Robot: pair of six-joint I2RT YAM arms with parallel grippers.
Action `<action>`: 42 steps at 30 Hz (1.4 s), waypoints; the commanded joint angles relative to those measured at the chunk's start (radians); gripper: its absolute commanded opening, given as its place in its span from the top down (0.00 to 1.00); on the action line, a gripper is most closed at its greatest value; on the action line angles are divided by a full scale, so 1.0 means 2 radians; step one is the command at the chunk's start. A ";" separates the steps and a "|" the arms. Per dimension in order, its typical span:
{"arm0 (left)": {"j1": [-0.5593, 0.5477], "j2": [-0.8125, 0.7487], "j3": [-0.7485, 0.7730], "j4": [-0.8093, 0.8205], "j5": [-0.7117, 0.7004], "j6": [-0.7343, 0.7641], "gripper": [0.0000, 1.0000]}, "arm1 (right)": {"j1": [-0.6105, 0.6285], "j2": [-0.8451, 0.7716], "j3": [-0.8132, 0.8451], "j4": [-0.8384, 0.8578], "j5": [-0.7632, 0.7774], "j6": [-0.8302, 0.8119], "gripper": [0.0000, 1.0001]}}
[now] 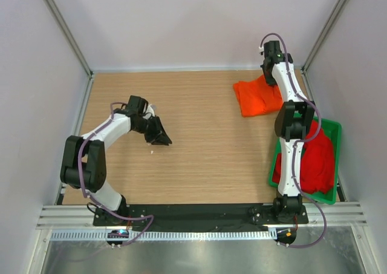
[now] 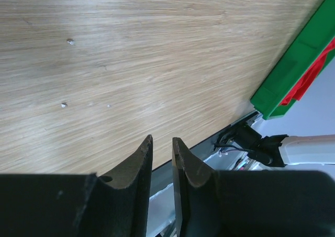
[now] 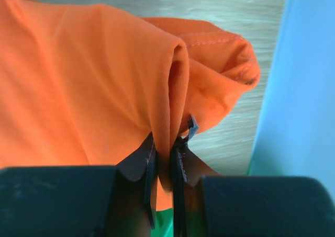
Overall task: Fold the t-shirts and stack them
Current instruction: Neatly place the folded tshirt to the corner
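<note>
The right hand (image 3: 166, 143) pinches a fold of the orange t-shirt (image 1: 257, 95), folded on the bench (image 1: 199, 104) just beyond the green tray (image 1: 331, 196); the red t-shirt (image 1: 317, 159) fills that tray. Well left of it, the left hand (image 2: 162, 139) hangs empty, fingers (image 2: 137, 166) narrowly apart.

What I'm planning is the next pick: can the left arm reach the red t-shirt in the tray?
Probably not: the red t-shirt lies in the green tray, with the right arm between it and the left gripper.

Bright, even light; wrist views slightly soft.
</note>
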 commanded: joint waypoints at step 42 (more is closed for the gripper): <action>-0.032 0.076 0.071 -0.062 -0.004 0.012 0.80 | -0.085 0.086 0.066 0.215 0.078 0.007 0.99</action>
